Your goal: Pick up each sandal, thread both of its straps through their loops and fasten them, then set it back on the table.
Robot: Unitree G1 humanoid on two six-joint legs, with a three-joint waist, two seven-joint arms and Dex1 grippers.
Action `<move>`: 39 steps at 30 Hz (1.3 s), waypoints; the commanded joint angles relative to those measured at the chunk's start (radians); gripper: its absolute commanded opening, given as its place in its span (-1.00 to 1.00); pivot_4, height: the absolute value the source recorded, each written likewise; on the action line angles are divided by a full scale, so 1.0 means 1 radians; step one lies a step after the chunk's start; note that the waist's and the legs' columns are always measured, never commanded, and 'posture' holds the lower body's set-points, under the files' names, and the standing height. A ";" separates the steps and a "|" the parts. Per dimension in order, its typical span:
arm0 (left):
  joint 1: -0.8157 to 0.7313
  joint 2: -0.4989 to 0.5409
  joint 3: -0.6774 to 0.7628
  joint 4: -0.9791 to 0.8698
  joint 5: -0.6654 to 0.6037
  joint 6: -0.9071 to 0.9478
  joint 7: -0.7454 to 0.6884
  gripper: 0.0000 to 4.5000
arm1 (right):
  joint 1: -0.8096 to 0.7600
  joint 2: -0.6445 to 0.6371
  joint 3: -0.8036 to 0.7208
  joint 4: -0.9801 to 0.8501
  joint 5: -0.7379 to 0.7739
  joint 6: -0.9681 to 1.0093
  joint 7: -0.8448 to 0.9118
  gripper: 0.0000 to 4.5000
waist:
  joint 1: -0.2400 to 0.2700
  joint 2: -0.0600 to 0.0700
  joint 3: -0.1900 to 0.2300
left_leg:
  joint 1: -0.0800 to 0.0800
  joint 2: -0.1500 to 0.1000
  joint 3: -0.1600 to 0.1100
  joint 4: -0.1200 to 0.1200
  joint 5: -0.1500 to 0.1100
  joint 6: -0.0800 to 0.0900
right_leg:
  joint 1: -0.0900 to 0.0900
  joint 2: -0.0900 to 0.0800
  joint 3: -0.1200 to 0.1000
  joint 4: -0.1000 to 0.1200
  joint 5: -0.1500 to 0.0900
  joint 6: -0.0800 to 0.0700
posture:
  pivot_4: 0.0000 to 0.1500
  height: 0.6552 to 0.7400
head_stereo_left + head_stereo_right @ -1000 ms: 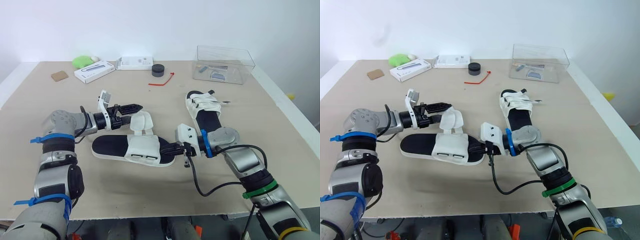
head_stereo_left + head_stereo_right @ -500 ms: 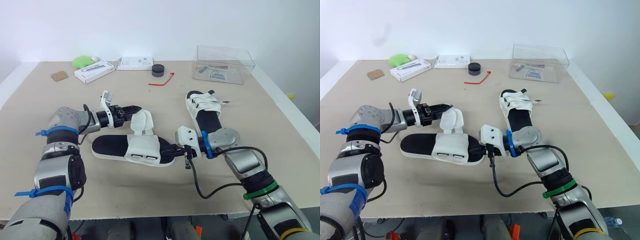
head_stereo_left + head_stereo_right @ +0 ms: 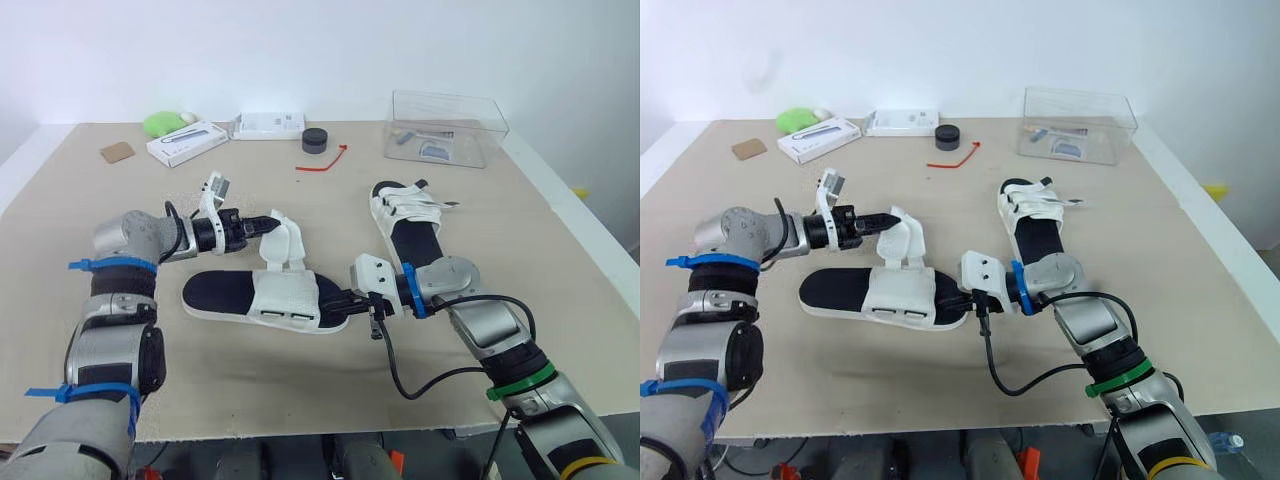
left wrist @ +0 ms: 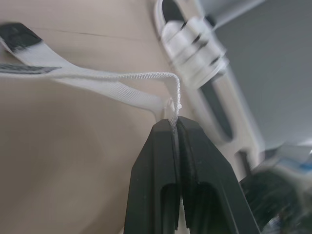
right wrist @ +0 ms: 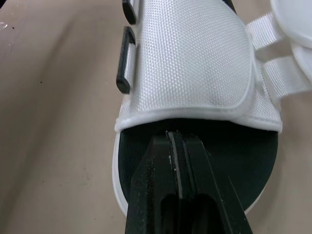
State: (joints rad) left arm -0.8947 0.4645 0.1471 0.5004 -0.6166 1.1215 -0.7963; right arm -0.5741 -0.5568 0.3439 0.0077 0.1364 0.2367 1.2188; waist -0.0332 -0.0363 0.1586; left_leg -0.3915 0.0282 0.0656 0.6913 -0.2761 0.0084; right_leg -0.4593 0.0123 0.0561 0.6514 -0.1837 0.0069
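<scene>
left eye view: the open sandal [image 3: 262,296] is held a little above the tabletop [image 3: 250,372] between both arms, and the second sandal [image 3: 408,222] is lying just beyond the right arm.
left wrist view: the left tool [image 4: 174,123] is pinching the white strap [image 4: 97,82], with its fingers closed.
right wrist view: the right tool [image 5: 176,141] is clamping closed on the open sandal's toe end.

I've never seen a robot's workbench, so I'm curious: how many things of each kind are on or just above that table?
Sandals: 2
White boxes: 2
Clear plastic box: 1
Black round puck: 1
Red tie: 1
Green lump: 1
Brown square: 1
Total: 9
</scene>
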 commanded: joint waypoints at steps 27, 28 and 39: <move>0.053 -0.081 0.137 -0.170 -0.049 -0.135 0.154 -0.99 | -0.176 0.097 -0.025 0.132 -0.002 0.059 -0.076 -1.00 | 0.006 0.000 0.000 | -0.001 -0.001 0.001 0.002 0.001 0.000 | 0.000 -0.001 0.000 -0.001 0.002 0.001 | 1.00 0.67; 0.055 -0.081 0.138 -0.179 -0.052 -0.130 0.155 -0.99 | -0.182 0.090 -0.024 0.150 -0.009 0.051 -0.072 -1.00 | 0.006 0.000 0.000 | -0.001 -0.001 0.001 0.002 0.001 0.000 | 0.000 -0.001 0.000 -0.001 0.002 0.001 | 1.00 0.67; 0.081 -0.075 0.155 -0.246 -0.071 -0.111 0.196 -0.99 | -0.136 0.106 -0.010 0.020 0.025 0.212 -0.086 -1.00 | 0.005 0.000 0.000 | -0.001 0.000 0.000 0.001 0.001 0.000 | 0.000 -0.001 0.000 -0.001 0.002 0.001 | 1.00 0.67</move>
State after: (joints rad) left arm -0.8112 0.3770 0.2848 0.3002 -0.6681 1.0067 -0.6064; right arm -0.7029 -0.4642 0.3460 0.1051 0.1258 0.3989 1.1466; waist -0.0285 -0.0366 0.1586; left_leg -0.3923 0.0279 0.0657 0.6924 -0.2755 0.0088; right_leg -0.4591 0.0112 0.0560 0.6506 -0.1813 0.0081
